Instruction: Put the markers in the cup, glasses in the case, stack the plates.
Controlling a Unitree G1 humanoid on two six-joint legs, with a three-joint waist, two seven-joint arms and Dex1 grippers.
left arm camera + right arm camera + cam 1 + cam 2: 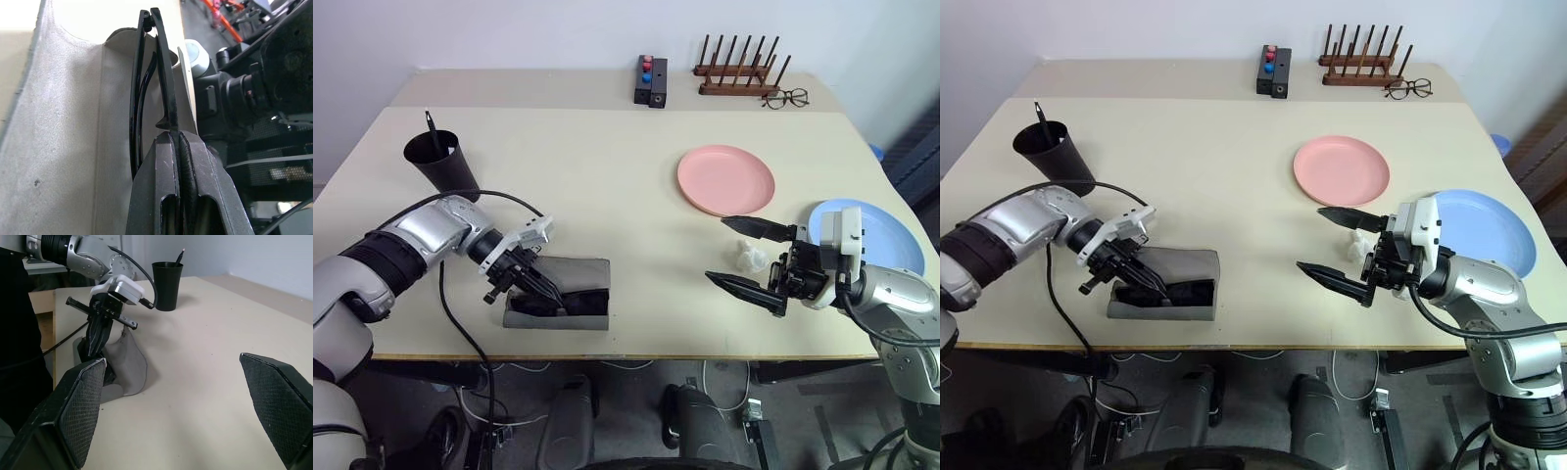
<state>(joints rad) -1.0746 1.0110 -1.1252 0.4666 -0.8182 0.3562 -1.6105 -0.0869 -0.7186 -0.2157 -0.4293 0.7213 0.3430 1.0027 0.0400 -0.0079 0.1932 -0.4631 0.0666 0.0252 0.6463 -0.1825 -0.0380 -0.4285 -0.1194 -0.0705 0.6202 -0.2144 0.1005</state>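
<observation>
Left gripper (pixel 530 286) is clamped shut on the black sunglasses (pixel 149 93), nosed into the mouth of the grey case (pixel 570 294) near the desk's front edge, left of centre. I'd push the frames fully past the flap before letting go, keeping them flat so a temple doesn't snag the felt. Right gripper (pixel 751 257) hangs wide open and empty by the blue plate (pixel 891 240).

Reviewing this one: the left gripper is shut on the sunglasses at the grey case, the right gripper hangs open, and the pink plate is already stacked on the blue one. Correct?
Not quite. The pink plate lies on the table apart from the blue plate, not stacked, as the left eye view shows. The rest holds: left gripper shut on the sunglasses at the grey case, right gripper open.
</observation>
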